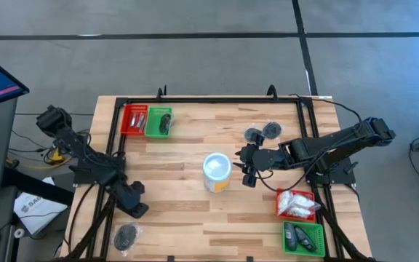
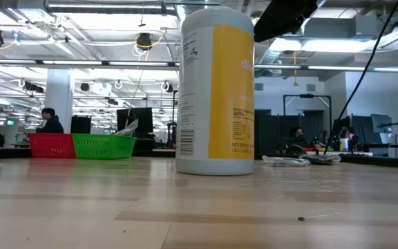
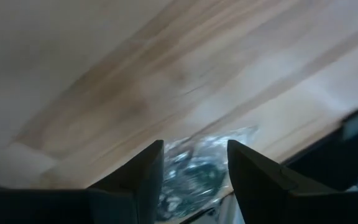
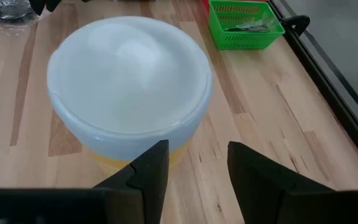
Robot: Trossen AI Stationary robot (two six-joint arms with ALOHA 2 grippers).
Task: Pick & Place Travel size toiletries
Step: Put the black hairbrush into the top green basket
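Note:
A dark grey round piece in clear crinkly wrap (image 1: 127, 235) lies at the table's near left corner. My left gripper (image 1: 134, 209) hovers open just beyond it, and the wrapped piece (image 3: 194, 171) shows between and past its fingers. Two more dark round pieces (image 1: 253, 135) (image 1: 271, 129) lie flat on the wood at the far right. My right gripper (image 1: 249, 169) hangs open above the table, next to the white canister (image 1: 217, 172). The canister's lid (image 4: 129, 74) fills the right wrist view ahead of the fingers.
A red tray (image 1: 133, 118) and a green tray (image 1: 158, 121) stand at the far left. Another red tray (image 1: 297, 204) holds white sachets, and a green tray (image 1: 302, 236) holds dark items, both at the near right. A black frame (image 1: 209, 100) borders the table.

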